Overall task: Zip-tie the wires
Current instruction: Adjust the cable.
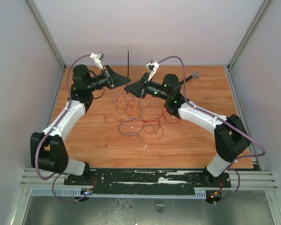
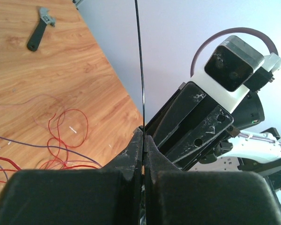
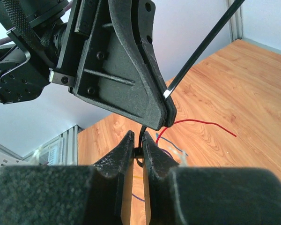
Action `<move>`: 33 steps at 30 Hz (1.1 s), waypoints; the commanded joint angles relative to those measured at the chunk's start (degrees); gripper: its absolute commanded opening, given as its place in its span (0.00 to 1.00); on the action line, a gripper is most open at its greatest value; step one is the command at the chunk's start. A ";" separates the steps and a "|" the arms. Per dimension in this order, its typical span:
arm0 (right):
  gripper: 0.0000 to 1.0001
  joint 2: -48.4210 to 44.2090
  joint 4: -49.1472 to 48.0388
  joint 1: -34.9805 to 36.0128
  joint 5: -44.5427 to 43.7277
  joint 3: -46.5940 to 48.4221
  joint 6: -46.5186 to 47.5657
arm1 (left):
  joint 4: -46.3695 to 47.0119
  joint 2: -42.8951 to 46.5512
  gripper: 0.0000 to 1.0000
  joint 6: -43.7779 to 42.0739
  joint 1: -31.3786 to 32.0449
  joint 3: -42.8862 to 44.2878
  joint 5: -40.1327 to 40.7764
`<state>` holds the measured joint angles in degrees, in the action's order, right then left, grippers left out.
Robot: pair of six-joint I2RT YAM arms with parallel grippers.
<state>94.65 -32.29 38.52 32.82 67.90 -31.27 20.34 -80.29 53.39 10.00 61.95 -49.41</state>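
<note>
The left pincer is clenched on the zip tie, its two black fingers pressed together with no gap showing. The tie is a thin, stiff black strip, straight as a needle. It rises from between those fingertips and runs up out of the top of the left wrist view. From above it shows as a fine dark line standing upright over the far edge of the table, just beyond the left pincer's tip.

The right pincer meets the left one tip to tip. In its own wrist view, a short dark piece of the tie curves down from under the left pincer's fingertip and passes between the right pincer's fingers. These have closed to a narrow slit around it, so the right pincer appears to be grasping the tie's lower end. A small pale glint marks where the long part of the tie leaves the left pincer's fingers.

The wires lie loose on the wooden table, below both pincers and on their near side, and neither pincer touches them. They are very thin strands in an open tangle of loops, mostly red, with some orange and a few dark greyish-purple ones. In the right wrist view one red strand curves across the wood just behind the left pincer's tip.

A short black tool with a grey head lies flat on the table, well apart from both pincers and beyond the right arm's wrist.
</note>
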 commanded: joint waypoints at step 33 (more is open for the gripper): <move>0.10 -1.41 0.53 0.72 2.53 -10.99 1.06 | 0.62 -7.47 0.00 -1.17 0.02 14.92 1.33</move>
<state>92.66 -38.46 38.26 29.74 60.18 -30.17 14.13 -87.59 52.10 10.72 71.75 -52.25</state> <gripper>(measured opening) 0.100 0.016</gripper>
